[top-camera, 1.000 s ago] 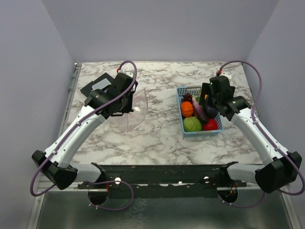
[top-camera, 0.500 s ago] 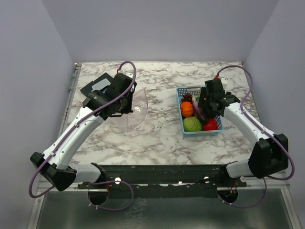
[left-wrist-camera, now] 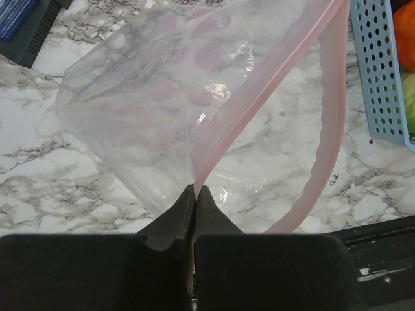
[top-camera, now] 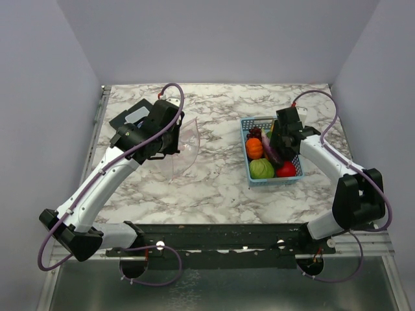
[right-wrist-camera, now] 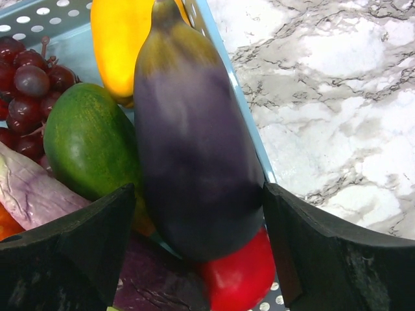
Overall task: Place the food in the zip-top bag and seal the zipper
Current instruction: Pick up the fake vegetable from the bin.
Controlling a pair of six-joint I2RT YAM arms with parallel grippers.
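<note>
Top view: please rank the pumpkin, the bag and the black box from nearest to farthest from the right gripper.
1. Pumpkin, in the basket, just left of the right gripper.
2. Bag, mid-table, pinched by the left gripper.
3. Black box, far left corner.

Seen from above, the basket (left-wrist-camera: 382,71) sits on the table (top-camera: 220,188) at 3 o'clock from its middle. The zip-top bag (top-camera: 185,146) is at 9 o'clock, with a flat box (top-camera: 133,116) behind it at 10 o'clock. In the basket, the grapes (top-camera: 255,133) lie at 11 o'clock, the pumpkin (top-camera: 254,148) at 9, the cabbage (top-camera: 261,169) at 7 and the tomato (top-camera: 286,170) at 5, and the eggplant (right-wrist-camera: 194,142) lies along a side wall, on top of the tomato.
</note>
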